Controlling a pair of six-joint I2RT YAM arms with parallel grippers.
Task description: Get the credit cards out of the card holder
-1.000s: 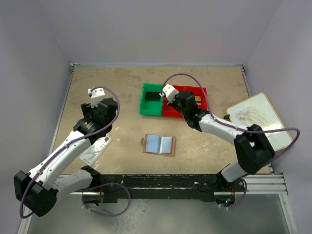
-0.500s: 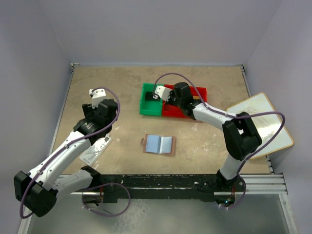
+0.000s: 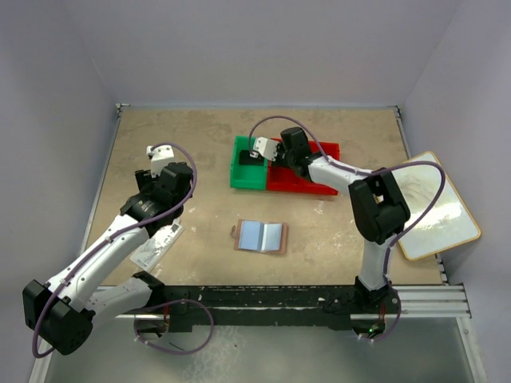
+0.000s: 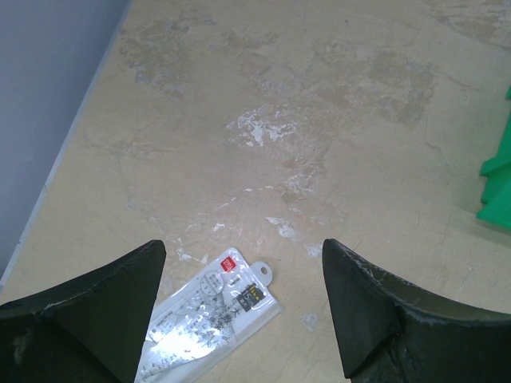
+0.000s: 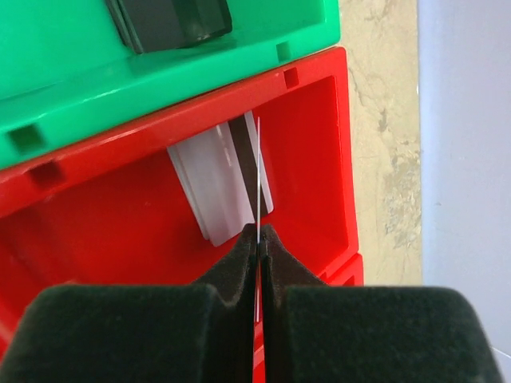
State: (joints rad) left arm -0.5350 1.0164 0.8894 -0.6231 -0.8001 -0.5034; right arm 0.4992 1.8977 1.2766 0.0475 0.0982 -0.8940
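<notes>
The card holder (image 3: pixel 261 237) is lying open and flat on the table (image 3: pixel 200 152), near its front middle and well apart from both arms. Its long axis is running left to right, tilted slightly so that the right end is a little nearer the arm bases. The blue-grey lining is being shown upward inside a brown rim.

A thin card (image 5: pixel 258 159) is being pinched edge-on between the closed fingers of the right gripper (image 5: pixel 257 233) over the red bin (image 5: pixel 319 159), just beside the green bin (image 5: pixel 160 80). The left gripper (image 4: pixel 242 251) is being held wide open, gripping nothing, above a white packet (image 4: pixel 209 313) at the table's left side.

The surface is beige, mottled and scuffed white in places. It is being enclosed by pale grey-lilac walls (image 3: pixel 263 48), and a light board (image 3: pixel 435 207) is resting at its right edge.
</notes>
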